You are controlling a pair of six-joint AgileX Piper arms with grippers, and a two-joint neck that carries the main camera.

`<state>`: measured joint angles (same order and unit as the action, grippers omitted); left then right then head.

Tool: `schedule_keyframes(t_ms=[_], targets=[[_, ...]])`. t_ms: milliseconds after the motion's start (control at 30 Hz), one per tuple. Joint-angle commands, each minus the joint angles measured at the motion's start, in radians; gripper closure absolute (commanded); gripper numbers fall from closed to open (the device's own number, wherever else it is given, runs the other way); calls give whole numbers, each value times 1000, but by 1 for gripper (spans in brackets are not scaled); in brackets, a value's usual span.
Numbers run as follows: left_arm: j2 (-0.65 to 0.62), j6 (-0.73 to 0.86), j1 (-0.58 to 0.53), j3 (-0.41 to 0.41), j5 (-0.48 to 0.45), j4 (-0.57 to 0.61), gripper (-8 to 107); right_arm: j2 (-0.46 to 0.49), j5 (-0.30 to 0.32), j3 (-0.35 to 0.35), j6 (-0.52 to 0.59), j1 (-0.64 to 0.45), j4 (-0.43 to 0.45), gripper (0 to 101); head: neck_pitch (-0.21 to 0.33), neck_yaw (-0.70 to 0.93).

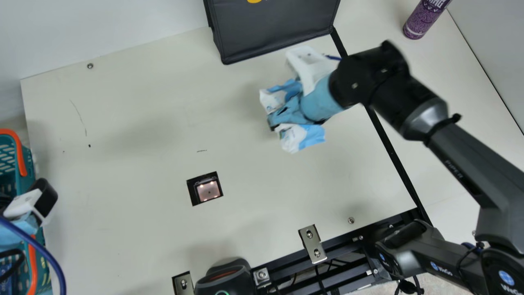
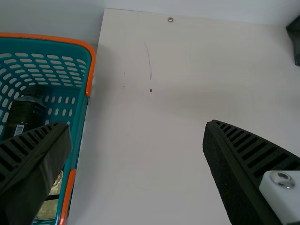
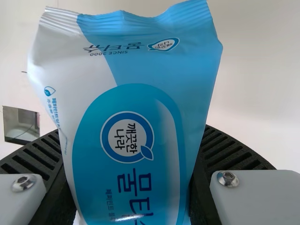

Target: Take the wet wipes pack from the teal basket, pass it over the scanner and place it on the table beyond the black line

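Left end effector [image 1: 18,230], fingers [image 2: 251,152] parted: one overlaps the teal basket [image 2: 78,117], the other lies over the bench [image 2: 140,154]. In the basket, a dark bottle [image 2: 26,111] is partly hidden behind the first finger; a yellowish item [image 2: 48,208] is beside that finger. Beyond the fingertips: a scratch [image 2: 148,58] and, farther off, a screw [image 2: 170,19].

Robotics lab w/ mock checkout: robot arm [image 1: 475,164], tbl. scanner [image 1: 208,191], basket [image 2: 47,38].
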<state>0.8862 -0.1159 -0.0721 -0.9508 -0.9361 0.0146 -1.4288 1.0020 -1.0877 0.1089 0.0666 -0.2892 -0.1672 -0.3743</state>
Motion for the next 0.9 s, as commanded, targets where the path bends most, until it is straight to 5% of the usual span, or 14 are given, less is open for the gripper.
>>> schedule_keyframes(t_ms=[0, 200, 400, 867], targets=[[0, 0, 0, 0, 0, 0, 9, -10, 43, -17, 289, -181, -29, 101, 29, -2], [0, 0, 0, 0, 0, 0, 9, -73, 101, -99, 523, -386, -28, 101, 29, -2], [0, 0, 0, 0, 0, 0, 9, -172, 95, -200, 680, -495, 6, 101, 29, -2], [0, 0, 0, 0, 0, 0, 9, -380, 22, -387, 733, -566, 61, 101, 29, -2]])
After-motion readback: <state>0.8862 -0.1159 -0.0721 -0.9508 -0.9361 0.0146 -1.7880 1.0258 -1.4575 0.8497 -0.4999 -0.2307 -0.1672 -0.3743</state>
